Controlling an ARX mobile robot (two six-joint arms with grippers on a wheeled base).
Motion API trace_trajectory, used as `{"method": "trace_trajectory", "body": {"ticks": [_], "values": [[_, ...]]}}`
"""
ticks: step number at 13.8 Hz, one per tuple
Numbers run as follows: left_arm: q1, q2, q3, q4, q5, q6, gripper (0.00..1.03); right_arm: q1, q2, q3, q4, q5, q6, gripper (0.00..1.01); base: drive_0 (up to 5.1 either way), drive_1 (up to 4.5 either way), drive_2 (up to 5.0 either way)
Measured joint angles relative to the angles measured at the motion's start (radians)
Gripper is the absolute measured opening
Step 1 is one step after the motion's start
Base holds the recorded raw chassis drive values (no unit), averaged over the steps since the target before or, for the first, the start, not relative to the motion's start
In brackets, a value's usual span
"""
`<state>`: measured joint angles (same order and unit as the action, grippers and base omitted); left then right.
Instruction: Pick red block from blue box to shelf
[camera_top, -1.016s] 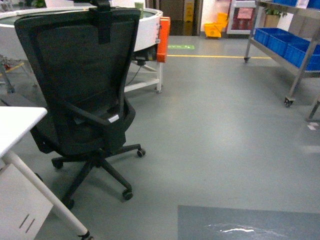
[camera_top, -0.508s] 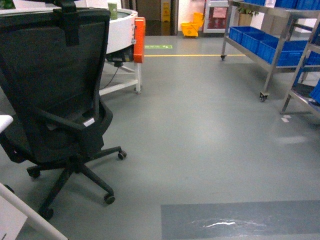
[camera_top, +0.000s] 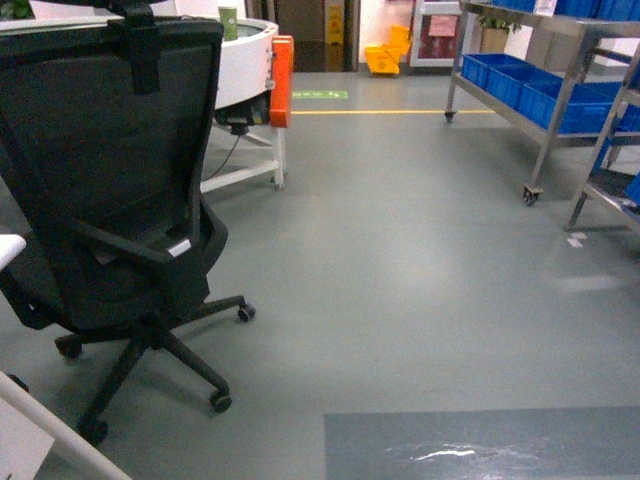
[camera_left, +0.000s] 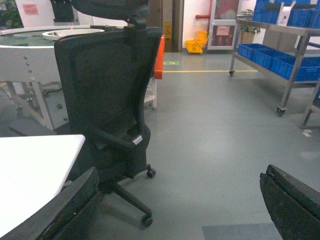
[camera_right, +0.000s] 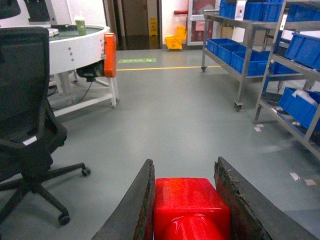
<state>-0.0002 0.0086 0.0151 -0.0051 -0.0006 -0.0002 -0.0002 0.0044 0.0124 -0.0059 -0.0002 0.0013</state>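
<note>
Right, red block (camera_right: 190, 207) sits pinched between the right gripper (camera_right: 186, 205) fingers, glossy, square-edged, stud probably facing the camera, though the close view blurs it. Left gripper (camera_left: 182, 200) is spread wide, holding nothing. Shelf (camera_top: 545, 95) with blue crates (camera_top: 520, 85) stands well apart, far right across bare floor. Risks: block slipping on its slick plastic during the drive, or the base clipping the office chair (camera_top: 110, 200) near left.

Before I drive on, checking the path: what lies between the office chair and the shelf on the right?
Only bare grey floor lies between the office chair and the shelf, seen in the head view.
</note>
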Motion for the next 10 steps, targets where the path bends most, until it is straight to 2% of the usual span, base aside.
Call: {"method": "trace_trajectory", "body": {"ticks": [10], "values": [[0.000, 0.000, 0.000, 0.000, 0.000, 0.000, 0.98, 0.000, 0.000, 0.000, 0.000, 0.000, 0.000, 0.29, -1.5, -1.52, -1.5]]}}
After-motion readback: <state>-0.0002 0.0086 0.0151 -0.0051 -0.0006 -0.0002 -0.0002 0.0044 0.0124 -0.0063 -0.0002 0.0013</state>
